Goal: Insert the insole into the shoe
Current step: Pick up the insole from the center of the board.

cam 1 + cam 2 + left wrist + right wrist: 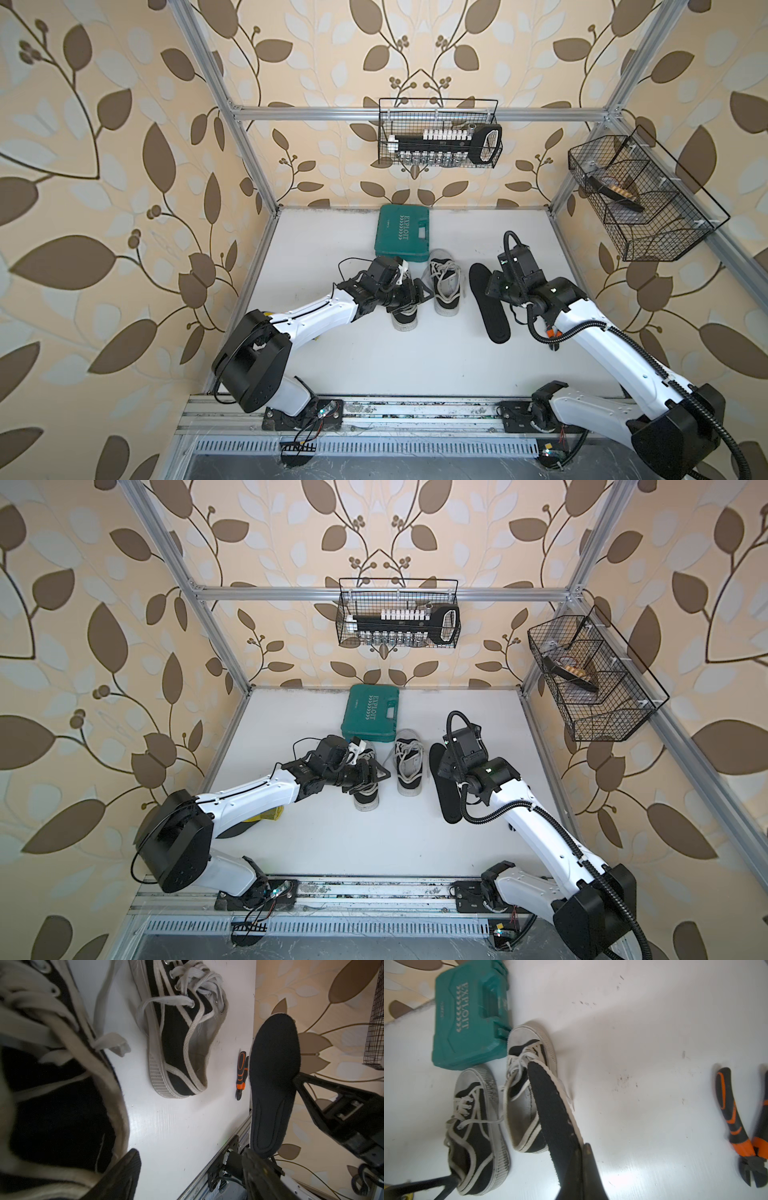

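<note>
while the insole (488, 305) is outside both shoes in both top views, it shows alongside the right sneaker (446, 286), between the middle of the tabletop (374, 365) and its right edge, with the right arm hiding the grip. the left gripper (417, 300) sits over the heel of the left sneaker (405, 322), and both toes point at the green tool case (402, 232) by the far edge. from the left wrist, the left gripper's fingers (124, 1174) stand wide apart and empty, one at the left sneaker's heel rim. beyond, the insole (274, 1084) is raised clear of the tabletop, pinched at its side by the right gripper (297, 1081), with diagonal cutters (241, 1072) lying just behind. from the right wrist, the right gripper (582, 1159) is clamped tight on the insole's edge, whose toe end reaches over the right sneaker's (527, 1093) pale mouth. so the pick-up looks done. feeding the toe end in and seating the heel are left, and which sneaker is meant i cannot tell.
</note>
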`<control>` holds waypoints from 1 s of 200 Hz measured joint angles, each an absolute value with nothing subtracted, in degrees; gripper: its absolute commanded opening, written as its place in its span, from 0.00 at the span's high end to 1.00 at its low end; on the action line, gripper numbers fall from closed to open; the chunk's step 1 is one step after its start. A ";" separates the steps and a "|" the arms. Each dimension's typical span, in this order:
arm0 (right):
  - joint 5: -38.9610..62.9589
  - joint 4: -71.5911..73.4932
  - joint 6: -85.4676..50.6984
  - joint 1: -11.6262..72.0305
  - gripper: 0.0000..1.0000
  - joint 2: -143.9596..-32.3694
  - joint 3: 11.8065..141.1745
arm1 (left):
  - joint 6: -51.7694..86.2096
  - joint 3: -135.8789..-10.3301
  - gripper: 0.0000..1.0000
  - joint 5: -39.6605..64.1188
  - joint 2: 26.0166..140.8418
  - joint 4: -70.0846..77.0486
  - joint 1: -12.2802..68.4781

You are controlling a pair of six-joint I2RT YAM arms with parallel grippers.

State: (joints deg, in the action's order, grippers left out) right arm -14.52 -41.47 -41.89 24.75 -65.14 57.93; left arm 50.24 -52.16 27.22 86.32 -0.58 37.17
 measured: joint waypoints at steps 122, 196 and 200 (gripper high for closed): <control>-1.39 -36.40 -42.04 27.27 1.00 -70.28 61.95 | 58.52 -58.89 0.45 36.05 100.05 19.07 37.17; 3.62 -33.36 -41.04 27.24 1.00 -73.28 61.95 | 59.75 -59.05 1.00 36.77 100.38 21.71 37.10; 3.57 -33.47 -40.62 27.20 1.00 -73.45 61.95 | 59.86 -59.05 1.00 36.69 100.38 21.54 37.08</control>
State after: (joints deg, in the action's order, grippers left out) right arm 3.57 -33.47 -40.62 27.20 -73.45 61.95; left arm 59.86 -59.05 36.69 100.38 21.54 37.08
